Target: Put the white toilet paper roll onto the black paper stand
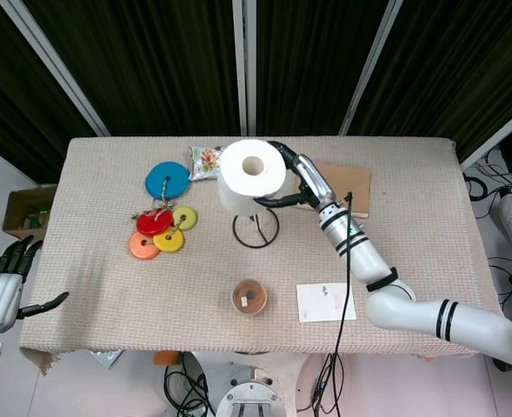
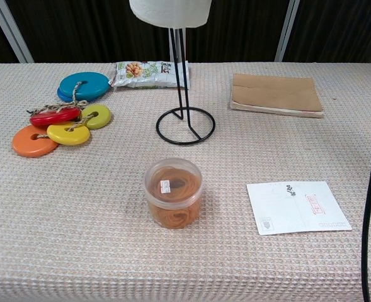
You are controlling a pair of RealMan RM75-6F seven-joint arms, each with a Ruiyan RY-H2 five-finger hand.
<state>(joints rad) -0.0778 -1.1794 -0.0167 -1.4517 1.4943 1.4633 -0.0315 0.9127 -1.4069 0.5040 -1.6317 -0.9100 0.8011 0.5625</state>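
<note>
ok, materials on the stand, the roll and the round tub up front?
Black paper stand: thin matte black rod and ring base, likely painted metal wire. White toilet paper roll: soft matte tissue around a paler core hole. Round tub: translucent plastic, since orange contents show through its wall and lid.

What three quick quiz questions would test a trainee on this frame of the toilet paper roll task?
1. True or false: the toilet paper roll rests on the stand's base ring.
2. Which hand holds the roll: A left hand, B right hand?
3. Fill in: the clear tub sits ___ the stand, toward the robot.

Key: 1 false, it is high on the stand's rod; 2 B; 3 in front of.
</note>
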